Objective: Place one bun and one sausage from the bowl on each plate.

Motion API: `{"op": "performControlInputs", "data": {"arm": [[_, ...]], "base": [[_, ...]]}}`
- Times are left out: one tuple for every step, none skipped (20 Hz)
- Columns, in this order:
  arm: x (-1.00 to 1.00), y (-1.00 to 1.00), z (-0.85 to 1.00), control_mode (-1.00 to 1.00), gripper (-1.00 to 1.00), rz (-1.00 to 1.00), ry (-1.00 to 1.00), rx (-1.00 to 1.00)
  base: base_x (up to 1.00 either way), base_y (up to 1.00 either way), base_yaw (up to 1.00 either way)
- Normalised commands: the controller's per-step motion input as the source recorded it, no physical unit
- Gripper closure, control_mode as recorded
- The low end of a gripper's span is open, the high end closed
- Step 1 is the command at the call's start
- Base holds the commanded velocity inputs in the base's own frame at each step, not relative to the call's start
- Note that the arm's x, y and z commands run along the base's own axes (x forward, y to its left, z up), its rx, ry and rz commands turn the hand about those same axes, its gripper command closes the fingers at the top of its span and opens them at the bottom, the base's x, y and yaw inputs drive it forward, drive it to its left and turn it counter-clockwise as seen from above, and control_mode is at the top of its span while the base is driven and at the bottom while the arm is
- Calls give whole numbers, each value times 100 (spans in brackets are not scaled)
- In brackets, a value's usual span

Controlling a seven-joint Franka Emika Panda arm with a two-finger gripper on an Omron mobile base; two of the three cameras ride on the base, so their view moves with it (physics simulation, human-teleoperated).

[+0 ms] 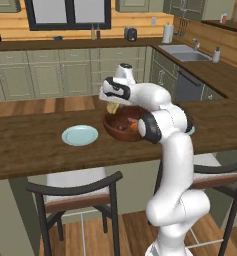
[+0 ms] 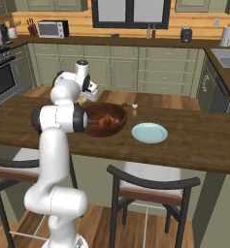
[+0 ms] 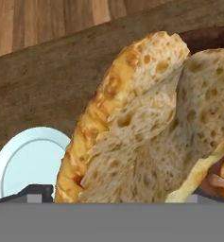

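The gripper [image 1: 111,106], jaws spread wide, hangs over the near rim of the bowl [image 1: 121,131] on the counter [image 1: 30,150] with a bun [image 3: 146,123] held between its tips — seemingly to carry to a plate [image 1: 80,135].

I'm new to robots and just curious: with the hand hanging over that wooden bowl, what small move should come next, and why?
Probably carry the bun over to the plate. The gripper hangs over the bowl, the bun is held between its fingers in the hand view, and the plate holds no food.
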Motion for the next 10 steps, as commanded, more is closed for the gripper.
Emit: {"op": "performControlInputs", "data": {"arm": [[-100,87,4,-100,100,9,-7,0],[-100,94,0,-100,100,9,-9,-1],[-100,97,0,-100,100,7,-17,-8],[-100,89,-9,-100,100,4,-19,-9],[-100,76,-21,-100,100,1,-20,-12],[-100,64,-12,-100,100,0,-25,-12],[-100,53,0,-100,100,0,-31,-10],[-100,52,0,-100,100,0,-32,-12],[-100,39,-16,-100,100,0,-30,-11],[-100,17,-50,-100,100,0,-14,-7]], "base": [[0,0,0],[0,0,0],[0,0,0],[0,0,0],[0,0,0],[0,0,0],[0,0,0],[0,0,0],[0,0,0],[0,0,0]]}}
